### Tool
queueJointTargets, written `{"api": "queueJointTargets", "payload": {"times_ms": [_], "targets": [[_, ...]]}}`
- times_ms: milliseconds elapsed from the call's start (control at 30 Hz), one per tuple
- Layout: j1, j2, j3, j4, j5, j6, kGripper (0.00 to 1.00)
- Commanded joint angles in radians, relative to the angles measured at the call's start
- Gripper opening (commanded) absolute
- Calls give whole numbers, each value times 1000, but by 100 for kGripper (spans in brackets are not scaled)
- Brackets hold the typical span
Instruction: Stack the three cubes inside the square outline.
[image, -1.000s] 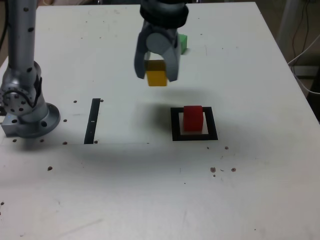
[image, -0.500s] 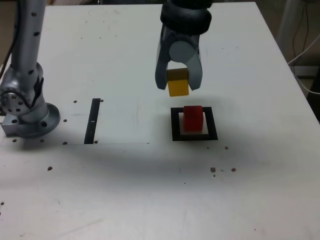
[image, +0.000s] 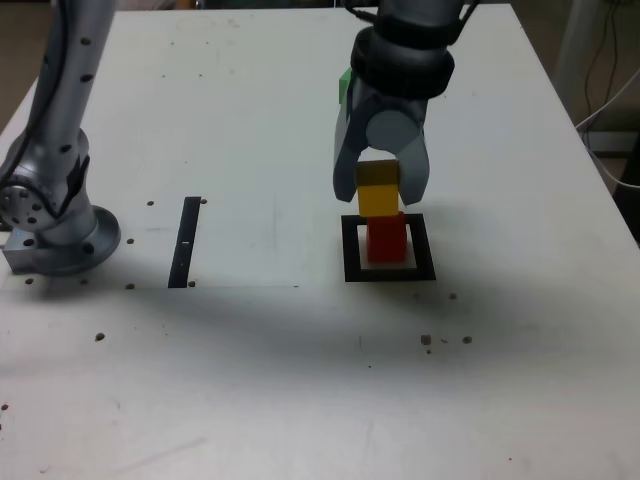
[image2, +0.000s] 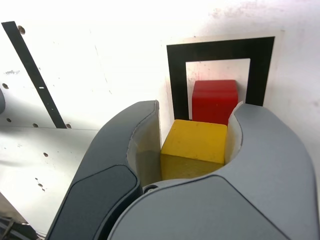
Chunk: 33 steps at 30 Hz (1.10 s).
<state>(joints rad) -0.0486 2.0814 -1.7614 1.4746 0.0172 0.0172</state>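
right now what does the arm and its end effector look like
The arm is silver-grey metal with small dark screw holes, rising from a round flanged base. The end effector has two broad, curved dark grey fingers with pale cream inner pads, beneath a black wrist collar.

The end effector (image: 380, 190) has swung across from the middle of the bench toward the exterior view's right and nearer its camera, carrying the yellow cube (image: 379, 189) with it. A second ago that cube hung well apart from the red cube (image: 386, 240); half a second ago it was just up and to the left of it; now it sits right above it, over the square outline (image: 349, 262). The green cube (image: 344, 86), earlier partly hidden behind the arm, now peeks out from behind it.
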Motion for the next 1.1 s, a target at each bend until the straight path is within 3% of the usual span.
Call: {"api": "queueJointTargets", "payload": {"times_ms": [0,700,800,933,1000,1067], "targets": [[0,14,-13,1,4,-2,27],[13,91,-28,-1,2,3,29],[14,93,-27,-3,-3,11,46],[16,94,-23,-6,-10,29,87],[17,94,-19,-7,-11,33,97],[18,93,-15,-7,-11,34,99]]}}
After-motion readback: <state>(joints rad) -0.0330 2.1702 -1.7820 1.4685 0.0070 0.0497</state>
